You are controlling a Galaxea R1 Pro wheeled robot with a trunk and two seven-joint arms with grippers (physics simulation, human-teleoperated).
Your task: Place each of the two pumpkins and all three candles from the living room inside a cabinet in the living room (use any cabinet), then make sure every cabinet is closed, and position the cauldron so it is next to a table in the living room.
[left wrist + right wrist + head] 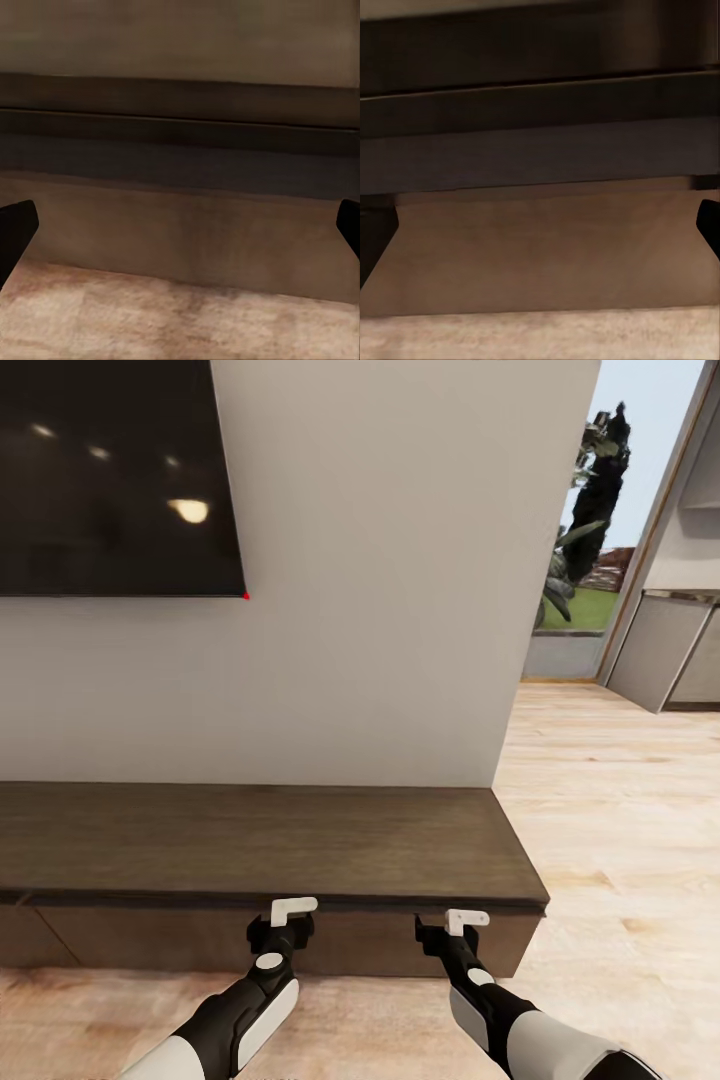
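The long, low, dark-brown cabinet (pixel 260 840) stands against the white wall with its flat top bare and its drawer fronts (pixel 187 232) flush. My left gripper (pixel 283 922) and right gripper (pixel 455 930) both point at the cabinet's front, just under the top's front edge. In each wrist view the black fingertips (pixel 15 232) (pixel 375 240) sit wide apart, so both grippers are open with nothing between the fingers. The drawer front (pixel 547 247) is close ahead of the right gripper. The pumpkins, candles, cauldron and table are out of view.
A dark TV screen (pixel 110 470) hangs on the wall above the cabinet. Light wood floor (pixel 620 840) runs past the cabinet's right end toward a glass opening with a plant (pixel 585 530) and grey kitchen units (pixel 670 650).
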